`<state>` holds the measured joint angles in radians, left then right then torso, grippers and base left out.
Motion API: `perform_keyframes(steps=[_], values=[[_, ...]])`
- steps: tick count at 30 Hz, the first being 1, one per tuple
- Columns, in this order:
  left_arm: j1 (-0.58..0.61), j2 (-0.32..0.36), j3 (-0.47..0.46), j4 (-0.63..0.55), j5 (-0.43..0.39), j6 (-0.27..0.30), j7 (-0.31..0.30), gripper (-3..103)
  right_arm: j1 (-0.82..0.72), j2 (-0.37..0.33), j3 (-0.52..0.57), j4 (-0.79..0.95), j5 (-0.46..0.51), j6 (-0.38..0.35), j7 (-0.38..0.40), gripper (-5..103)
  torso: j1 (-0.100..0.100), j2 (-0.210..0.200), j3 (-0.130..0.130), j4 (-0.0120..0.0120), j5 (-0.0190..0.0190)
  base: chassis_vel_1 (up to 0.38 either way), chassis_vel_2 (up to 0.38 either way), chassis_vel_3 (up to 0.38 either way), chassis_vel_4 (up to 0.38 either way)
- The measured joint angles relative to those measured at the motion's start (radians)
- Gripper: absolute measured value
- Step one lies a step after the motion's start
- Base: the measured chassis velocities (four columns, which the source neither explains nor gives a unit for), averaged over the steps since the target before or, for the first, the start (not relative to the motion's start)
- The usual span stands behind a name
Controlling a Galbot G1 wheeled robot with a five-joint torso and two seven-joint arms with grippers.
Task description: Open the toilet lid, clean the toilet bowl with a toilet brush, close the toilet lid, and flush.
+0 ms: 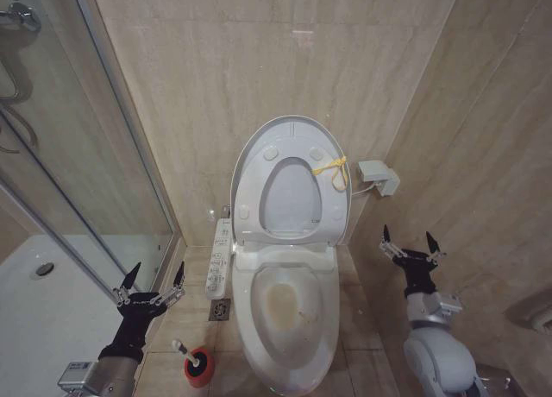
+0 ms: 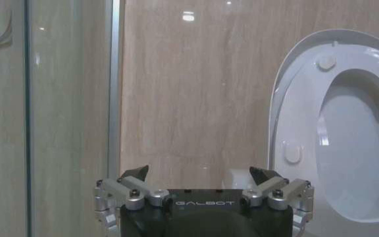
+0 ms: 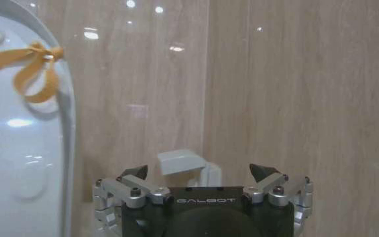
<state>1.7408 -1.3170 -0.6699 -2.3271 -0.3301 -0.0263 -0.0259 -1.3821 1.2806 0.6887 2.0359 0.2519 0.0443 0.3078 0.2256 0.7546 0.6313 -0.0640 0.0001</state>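
lid's up, brush is next

my left gripper (image 1: pixel 152 280), spread and empty, needs to drop onto the toilet brush (image 1: pixel 185 351) just below it.

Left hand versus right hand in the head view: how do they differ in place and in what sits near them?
The left hand hangs beside the toilet's long white button panel, just above the small white-handled toilet brush in its round red cup; the right hand hangs on the white ceramic toilet bowl's other side, below a white wall box. The left sits lower in the picture. Both are open, empty, fingers pointing up.
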Motion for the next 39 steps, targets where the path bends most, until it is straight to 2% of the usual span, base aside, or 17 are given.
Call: perform_keyframes(steps=[8,9,21,22,26,33,39], values=[[0.000,0.000,0.000,0.000,0.000,0.000,0.000,100,0.172,-0.076,-0.026,-0.136,0.026,-0.006,0.037,100,0.001,0.000,0.000,0.0000,0.0001,0.000,0.000,0.000,0.000],[0.000,0.000,0.000,0.000,0.000,0.000,0.000,100,0.243,-0.098,-0.045,-0.206,0.033,-0.002,0.045,100,0.001,0.000,0.000,0.0001,0.0000,0.000,0.000,0.000,0.000],[0.000,0.000,0.000,0.000,0.000,0.000,0.000,100,0.511,-0.171,-0.145,-0.422,0.048,-0.020,0.060,100,0.001,0.000,0.000,-0.0002,-0.0001,0.000,0.000,0.000,0.000],[0.000,0.000,0.000,0.000,0.000,0.000,0.000,100,0.511,-0.171,-0.145,-0.422,0.048,-0.020,0.060,100,0.001,0.000,0.000,-0.0002,-0.0001,0.000,0.000,0.000,0.000],[0.000,0.000,0.000,0.000,0.000,0.000,0.000,100,0.676,-0.176,-0.219,-0.550,0.043,-0.002,0.062,100,0.001,0.000,0.000,0.0004,-0.0002,0.000,0.000,0.000,0.000],[0.000,0.000,0.000,0.000,0.000,0.000,0.000,100,0.791,-0.161,-0.292,-0.656,0.040,0.015,0.060,100,0.001,0.000,0.000,-0.0003,-0.0002,0.000,0.000,0.000,0.000],[0.000,0.000,0.000,0.000,0.000,0.000,0.000,100,0.887,-0.132,-0.372,-0.732,0.031,0.015,0.065,100,0.001,0.000,0.000,0.0002,-0.0002,0.000,0.000,0.000,0.000]])
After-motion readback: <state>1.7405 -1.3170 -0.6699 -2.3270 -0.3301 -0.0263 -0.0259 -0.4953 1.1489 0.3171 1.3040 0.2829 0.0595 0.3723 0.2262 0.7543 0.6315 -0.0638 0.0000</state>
